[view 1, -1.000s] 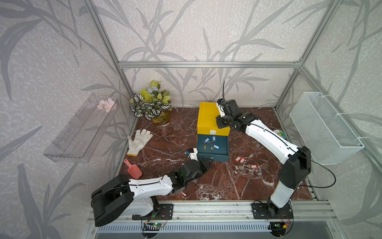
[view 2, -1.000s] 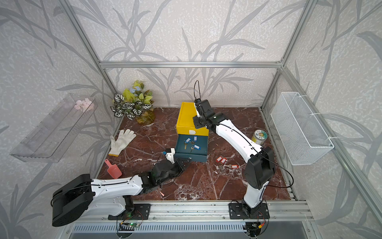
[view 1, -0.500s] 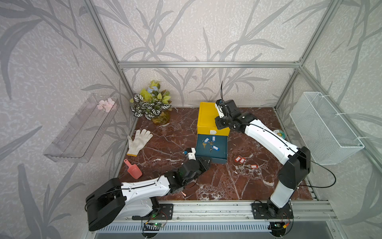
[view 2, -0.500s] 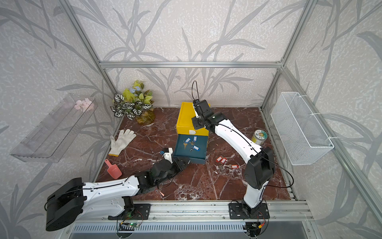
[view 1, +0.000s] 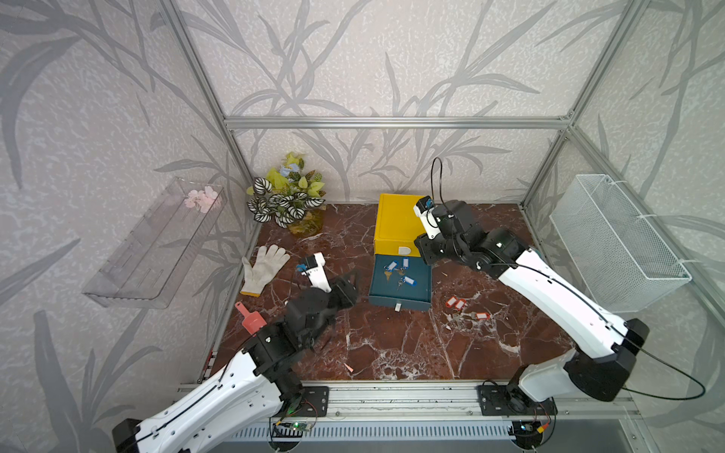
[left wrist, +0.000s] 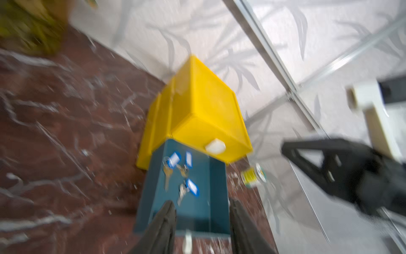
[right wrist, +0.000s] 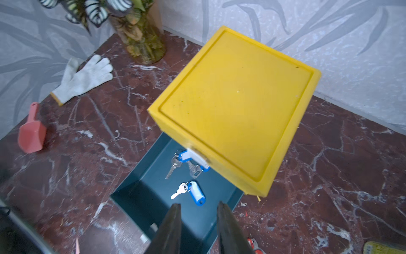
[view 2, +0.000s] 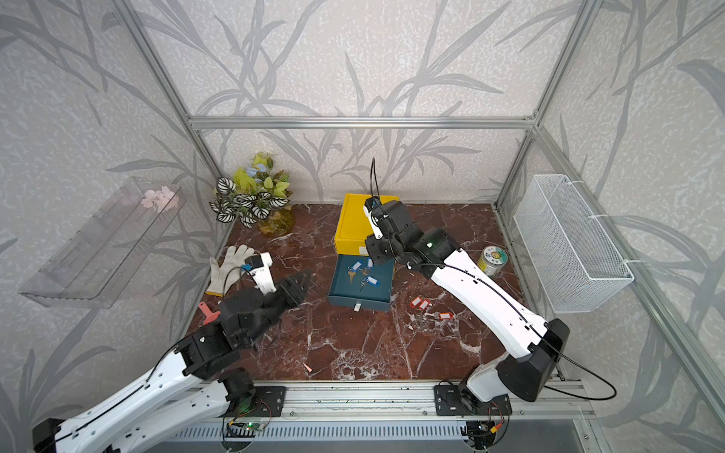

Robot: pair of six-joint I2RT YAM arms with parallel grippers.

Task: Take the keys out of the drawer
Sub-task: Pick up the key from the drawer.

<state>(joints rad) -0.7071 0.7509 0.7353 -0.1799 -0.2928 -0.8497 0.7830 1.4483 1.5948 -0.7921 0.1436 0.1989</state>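
The teal drawer [view 1: 418, 294] [view 2: 378, 293] stands pulled out from under the yellow cabinet [view 1: 396, 223]. Inside it lie keys with blue tags [view 1: 408, 281] [right wrist: 196, 195], all clear of the cabinet's front edge. Keys with red tags [view 1: 455, 302] [view 2: 420, 302] lie on the table right of the drawer. My left gripper [view 1: 353, 284] [left wrist: 202, 206] is open and empty, left of the drawer's front. Over the drawer's far right corner my right gripper [view 1: 425, 257] [right wrist: 198, 204] hangs open with nothing between its fingers.
A white glove [view 1: 265, 266], a pink scoop [view 1: 251, 322] and a potted plant [view 1: 288, 198] occupy the left side. A small tin [view 2: 492, 261] stands at the right. A wire basket [view 1: 612, 243] hangs on the right wall, a clear shelf [view 1: 157, 251] on the left.
My left gripper has opened, come off the drawer's front and drawn back to the left. The right gripper's fingers have spread a little wider above the drawer.
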